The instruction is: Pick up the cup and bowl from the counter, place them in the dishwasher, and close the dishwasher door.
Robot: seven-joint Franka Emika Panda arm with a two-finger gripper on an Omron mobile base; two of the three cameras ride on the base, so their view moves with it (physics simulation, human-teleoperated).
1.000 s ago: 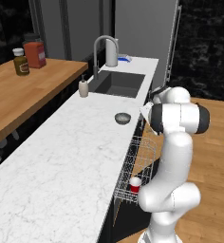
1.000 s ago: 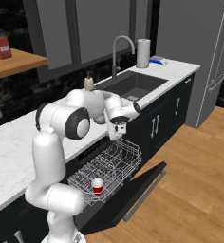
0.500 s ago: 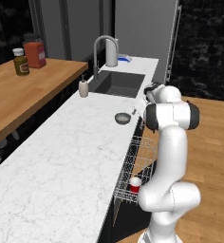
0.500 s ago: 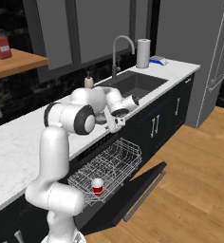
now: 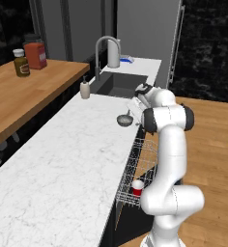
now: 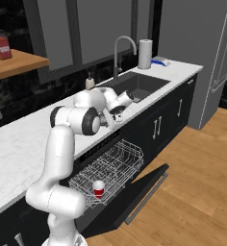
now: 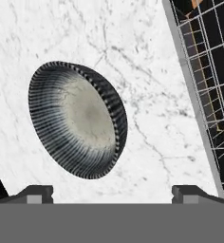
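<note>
Gripper [image 7: 111,192] spread wide, empty, over bowl [image 7: 78,126] on counter [image 7: 147,95]. Bowl sits toward 10 o'clock of the tips, seemingly off-centre: closing could clip the rim and skid it. Cup [image 6: 99,189] already in rack [image 6: 110,166].

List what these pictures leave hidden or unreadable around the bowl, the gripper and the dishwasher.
- Gripper, hand view: open, but just its tips rise above the bottom band; its height over the bowl is unclear.
- Bowl, right base view: mostly covered by the wrist.
- Dishwasher rack, left base view: far part behind the arm; the cup shows.
- Jar label, left base view: too small to read.
</note>
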